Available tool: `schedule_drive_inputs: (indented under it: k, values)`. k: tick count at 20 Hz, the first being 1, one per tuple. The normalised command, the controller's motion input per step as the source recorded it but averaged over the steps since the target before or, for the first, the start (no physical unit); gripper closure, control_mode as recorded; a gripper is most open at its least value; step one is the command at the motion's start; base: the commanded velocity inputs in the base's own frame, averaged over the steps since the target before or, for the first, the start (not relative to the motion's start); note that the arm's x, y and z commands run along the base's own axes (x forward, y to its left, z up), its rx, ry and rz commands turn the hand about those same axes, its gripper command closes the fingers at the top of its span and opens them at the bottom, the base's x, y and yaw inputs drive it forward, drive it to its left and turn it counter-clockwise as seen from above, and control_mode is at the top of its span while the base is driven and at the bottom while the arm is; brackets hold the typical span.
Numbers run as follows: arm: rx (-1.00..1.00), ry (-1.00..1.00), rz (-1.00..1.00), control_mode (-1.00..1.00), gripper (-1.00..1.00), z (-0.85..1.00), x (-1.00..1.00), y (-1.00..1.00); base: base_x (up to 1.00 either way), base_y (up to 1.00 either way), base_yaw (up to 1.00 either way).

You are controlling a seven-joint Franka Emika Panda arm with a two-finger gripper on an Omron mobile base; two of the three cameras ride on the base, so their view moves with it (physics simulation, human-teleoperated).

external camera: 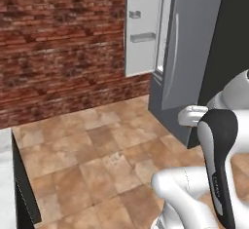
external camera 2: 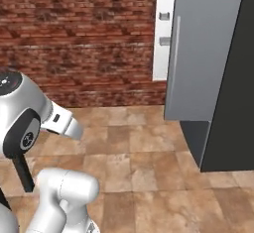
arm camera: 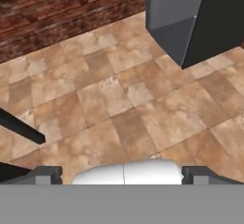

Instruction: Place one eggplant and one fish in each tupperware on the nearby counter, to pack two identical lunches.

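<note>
Claw [arm camera: 122, 174] aimed down at the brown mottled tile floor [arm camera: 119, 104], its dark fingertips [arm camera: 47, 174] spread wide apart, gripping nothing. Pale edge of the white-grey marble worktop [external camera: 4, 174] over a dark cabinet side [external camera: 24, 189] at far left in the left base view. Tall grey fridge [external camera 2: 198, 53] standing against the red brick wall [external camera 2: 74, 38], its white-lined door [external camera: 143, 23] swung open, shelves showing. No eggplant, fish or tub identifiable.

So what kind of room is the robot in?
Probably a kitchen. There's a tall grey fridge with its door open, a brick wall, a tiled floor, and a bit of counter at the edge.
</note>
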Motion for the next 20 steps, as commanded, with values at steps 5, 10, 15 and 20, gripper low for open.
schedule_drive_inputs:
  k: [5,10,15,20]
  values:
    - [0.00,0.00,0.00,1.00,-1.00,0.00,0.00,0.00,1.00,0.28,-0.29]
    - [0.00,0.00,0.00,1.00,-1.00,0.00,0.00,0.00,1.00,0.31,-0.41]
    - [0.00,0.00,0.00,1.00,-1.00,0.00,0.00,0.00,1.00,0.71,-0.45]
    - [0.00,0.00,0.00,1.00,-1.00,0.00,0.00,0.00,0.99,0.99,-0.45]
